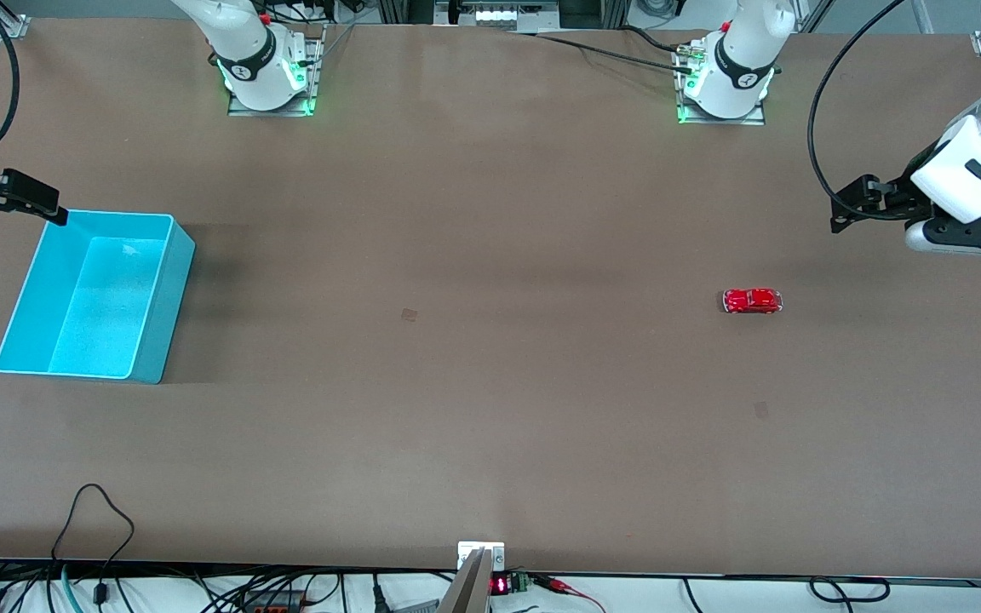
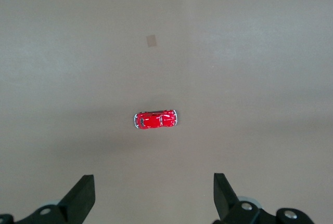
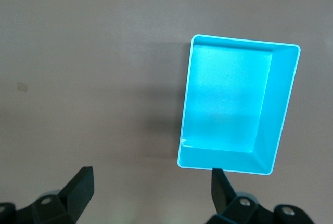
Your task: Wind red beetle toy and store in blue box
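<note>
While both arms wait, red beetle toy on tabletop under released left pincer, blue box seemingly empty beneath released right pincer.

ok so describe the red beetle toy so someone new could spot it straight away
Start on the brown table, toward the left arm's end, with the open left pincer over it. The red beetle toy sits alone there: tiny, glossy red, nothing beside it.

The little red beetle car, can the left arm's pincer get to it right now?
Probably yes. The red beetle toy sits alone on bare table toward the left arm's end. The left pincer hangs open above that end with nothing between it and the car. The right pincer waits, open, by the blue box.
</note>
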Controlling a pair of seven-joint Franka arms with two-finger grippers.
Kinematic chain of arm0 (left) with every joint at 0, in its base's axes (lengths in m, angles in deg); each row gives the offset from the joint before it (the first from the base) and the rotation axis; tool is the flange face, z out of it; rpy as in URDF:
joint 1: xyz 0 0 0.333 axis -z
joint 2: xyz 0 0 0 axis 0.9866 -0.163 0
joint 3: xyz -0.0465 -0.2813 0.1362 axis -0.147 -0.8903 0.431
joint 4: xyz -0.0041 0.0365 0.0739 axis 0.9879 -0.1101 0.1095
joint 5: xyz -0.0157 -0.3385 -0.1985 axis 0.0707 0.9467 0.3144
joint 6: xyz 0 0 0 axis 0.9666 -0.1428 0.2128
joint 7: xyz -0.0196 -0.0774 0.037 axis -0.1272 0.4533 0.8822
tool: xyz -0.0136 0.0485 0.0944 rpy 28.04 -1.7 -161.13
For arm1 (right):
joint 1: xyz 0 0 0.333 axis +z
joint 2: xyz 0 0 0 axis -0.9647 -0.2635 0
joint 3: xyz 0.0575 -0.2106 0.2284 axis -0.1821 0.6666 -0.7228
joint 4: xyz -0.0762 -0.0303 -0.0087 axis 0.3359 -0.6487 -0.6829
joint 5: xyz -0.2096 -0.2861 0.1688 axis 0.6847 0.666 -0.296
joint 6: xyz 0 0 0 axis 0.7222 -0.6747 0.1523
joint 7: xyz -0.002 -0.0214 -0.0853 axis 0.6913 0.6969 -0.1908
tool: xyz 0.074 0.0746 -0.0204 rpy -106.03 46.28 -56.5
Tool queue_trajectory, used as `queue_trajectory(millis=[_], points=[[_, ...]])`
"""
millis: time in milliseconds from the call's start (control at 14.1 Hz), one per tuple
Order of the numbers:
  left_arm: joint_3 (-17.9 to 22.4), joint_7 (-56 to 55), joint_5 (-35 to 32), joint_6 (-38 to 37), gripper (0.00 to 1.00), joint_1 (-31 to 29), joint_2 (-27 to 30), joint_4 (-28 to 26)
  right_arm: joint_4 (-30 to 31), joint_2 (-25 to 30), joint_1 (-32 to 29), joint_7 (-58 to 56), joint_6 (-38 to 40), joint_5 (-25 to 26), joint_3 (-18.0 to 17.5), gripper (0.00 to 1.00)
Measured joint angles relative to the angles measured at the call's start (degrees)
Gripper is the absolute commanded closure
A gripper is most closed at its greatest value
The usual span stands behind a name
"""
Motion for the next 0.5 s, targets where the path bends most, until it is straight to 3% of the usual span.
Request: queue_trajectory(millis=[498], points=[[-0.1,0.0,0.0,-1.9,0.0,0.1,0.0,0.4,0.0,0.0,0.0,0.0,0.0,0.0,0.0,0.0]])
